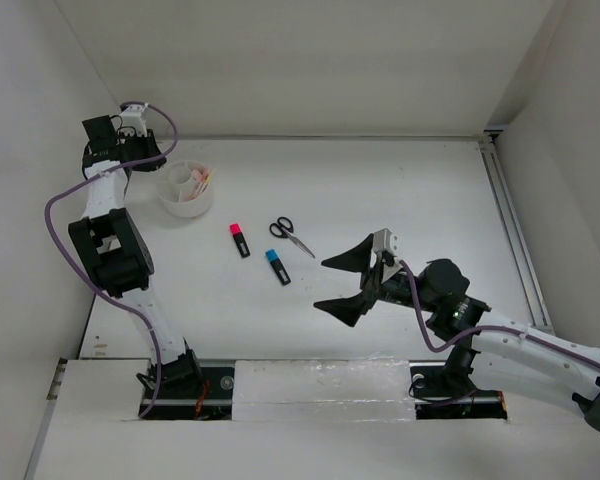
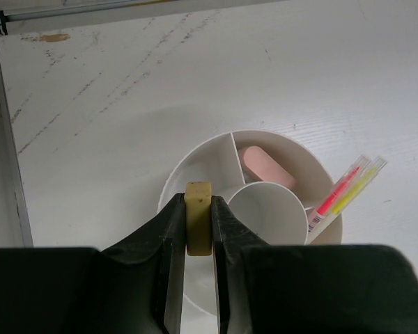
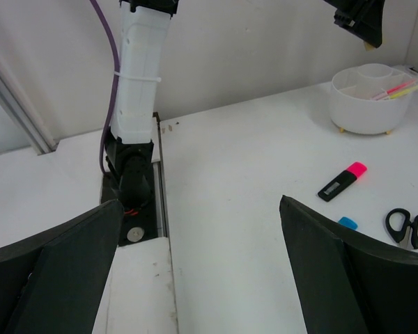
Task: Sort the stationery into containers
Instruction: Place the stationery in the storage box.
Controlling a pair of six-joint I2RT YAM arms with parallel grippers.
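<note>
From above, one round, low white plastic tub (image 1: 185, 208) with inner dividers stands at the far left of the white counter (image 1: 410, 180), and the left arm (image 1: 110, 250) is bent up over it. Three things lie loose mid-counter, apart from one another: one stubby pink-and-black highlighter (image 1: 240, 240), one stubby blue-and-black highlighter (image 1: 278, 267) nearer the bases, and one pair of black-handled scissors (image 1: 292, 237) just right of them. The right gripper (image 1: 322, 284) hangs right of the scissors, its two black fingers spread wide on nothing. In the left wrist view the left gripper (image 2: 197, 205) is clamped on one small tan block (image 2: 198, 229), held upright over the tub's rim. Inside the tub are one round central cup (image 2: 268, 209), one pale pink rounded eraser (image 2: 266, 167) in a far compartment, and two thin pens, one pink (image 2: 345, 182) and one yellow (image 2: 359, 186), leaning together out over the rim. The right wrist view gives the same count: one tub, two highlighters (the blue one half hidden behind a finger) and one pair of scissors.
</note>
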